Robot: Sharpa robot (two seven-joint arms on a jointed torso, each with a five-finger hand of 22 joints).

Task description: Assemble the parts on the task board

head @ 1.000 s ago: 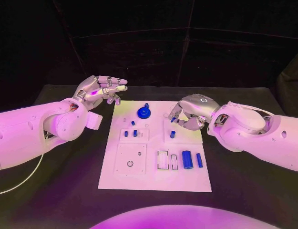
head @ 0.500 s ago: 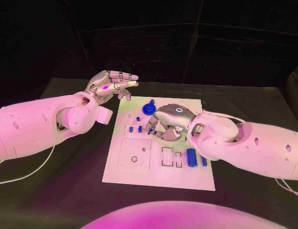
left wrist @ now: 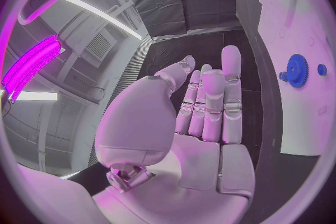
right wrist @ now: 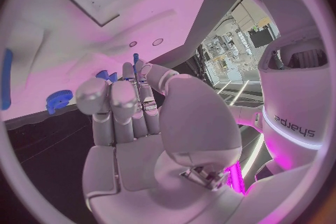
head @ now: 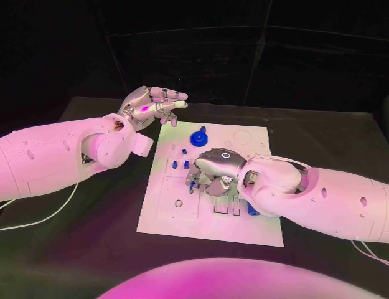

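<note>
magenta-pink light washes the whole scene. the board (head: 208, 221) and both arms catch it brightly, while the desk (head: 86, 249) and the backdrop stay nearly black. in the left wrist view a glowing pink strip and a white bar shine overhead. both wrist views bulge, bending straight edges at the rim.

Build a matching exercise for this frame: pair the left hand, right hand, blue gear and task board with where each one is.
Things:
1. left hand
2. right hand
3. blue gear
4. task board

Places:
A. lying flat on the black table
B. over the middle of the board
C. raised off the board's far left corner
D. on the board's far part

Pairs: 1-C, 2-B, 3-D, 4-A
</note>
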